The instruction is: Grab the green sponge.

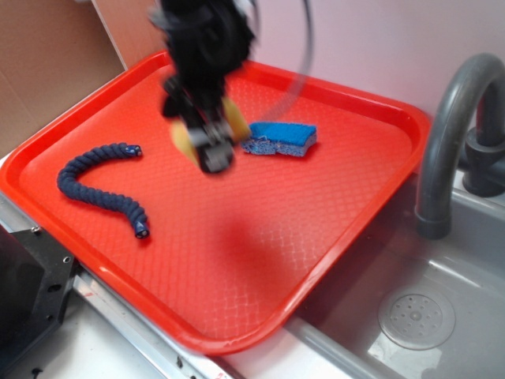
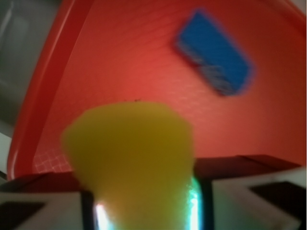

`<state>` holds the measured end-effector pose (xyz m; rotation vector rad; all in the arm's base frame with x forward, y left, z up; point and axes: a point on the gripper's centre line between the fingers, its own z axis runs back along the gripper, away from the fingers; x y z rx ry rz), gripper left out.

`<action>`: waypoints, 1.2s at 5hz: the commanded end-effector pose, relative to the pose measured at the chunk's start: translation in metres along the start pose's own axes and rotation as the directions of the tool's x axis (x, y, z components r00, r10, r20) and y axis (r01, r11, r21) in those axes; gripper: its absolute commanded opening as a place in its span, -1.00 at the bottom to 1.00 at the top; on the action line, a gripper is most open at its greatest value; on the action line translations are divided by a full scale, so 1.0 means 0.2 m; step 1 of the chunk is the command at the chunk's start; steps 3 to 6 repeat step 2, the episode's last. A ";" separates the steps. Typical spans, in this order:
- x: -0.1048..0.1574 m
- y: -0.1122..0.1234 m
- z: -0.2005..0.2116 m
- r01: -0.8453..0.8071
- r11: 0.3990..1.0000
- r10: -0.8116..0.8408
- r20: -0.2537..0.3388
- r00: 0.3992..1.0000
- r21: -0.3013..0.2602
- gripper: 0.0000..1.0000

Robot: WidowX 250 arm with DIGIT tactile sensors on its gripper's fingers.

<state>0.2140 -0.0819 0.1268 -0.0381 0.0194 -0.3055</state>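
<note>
Exterior view: my gripper (image 1: 207, 146) is blurred above the red tray (image 1: 339, 229), pinching the green sponge (image 1: 237, 122); the blue sponge (image 1: 282, 139) sits at its three o'clock. I judge the grab made, so next comes a steady hold.

Wrist view: only here is the clamp plain, the green sponge (image 2: 132, 158) squeezed between the jaws at six o'clock.

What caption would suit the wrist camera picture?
Gripper shut on the yellow foam sponge, above a red plastic tray holding a blue rectangular sponge.

We saw the gripper (image 1: 207, 146) motion-blurred, hiding most of the green sponge (image 1: 183, 138); the wrist view was soft.
</note>
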 end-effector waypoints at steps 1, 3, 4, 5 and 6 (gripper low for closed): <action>-0.24 0.19 0.51 -0.272 0.962 0.264 0.250 0.931 -0.002 -1.00; -0.19 0.22 0.50 -0.221 0.975 0.221 0.224 0.949 -0.029 -1.00; -0.19 0.22 0.50 -0.221 0.975 0.221 0.224 0.949 -0.029 -1.00; -0.19 0.22 0.50 -0.221 0.975 0.221 0.224 0.949 -0.029 -1.00; -0.19 0.22 0.50 -0.221 0.975 0.221 0.224 0.949 -0.029 -1.00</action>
